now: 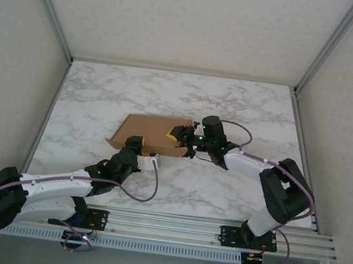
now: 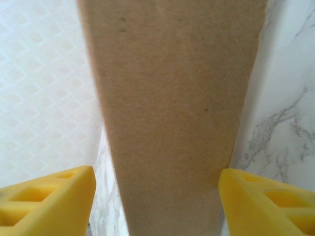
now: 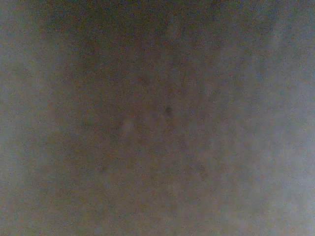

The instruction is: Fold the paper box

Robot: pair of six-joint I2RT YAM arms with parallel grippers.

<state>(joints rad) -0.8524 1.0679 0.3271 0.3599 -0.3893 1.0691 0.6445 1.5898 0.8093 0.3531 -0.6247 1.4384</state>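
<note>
Nearest the arm bases, the left gripper [image 1: 134,144] reached in from about 7 o'clock to the near long edge of the paper box [image 1: 153,132]. In its wrist view the yellow fingers [image 2: 54,196] stood apart on either side of a plain brown cardboard panel. The right one was touching or nearly touching the panel's edge, while a strip of marble showed between the left one and the board. So the gripper was open, straddling the panel and not clamping it. I judged that it stood there to guide or steady the near wall, not to carry it.

The box itself was held up above the worktop [image 1: 244,108] close to the middle, a little toward 9 o'clock. It was a shallow brown shape with its corner at 8 o'clock lifted into a point, so it looked partly formed and not yet closed.

Beyond it, the right gripper [image 1: 182,135] met the box's 3 o'clock end, probably to brace that end against the left arm's work. Its wrist view was dark and blurred, and I could not tell whether its jaws were open or closed on the board.

Farther toward 12 o'clock was marble surface and the pale back wall.
</note>
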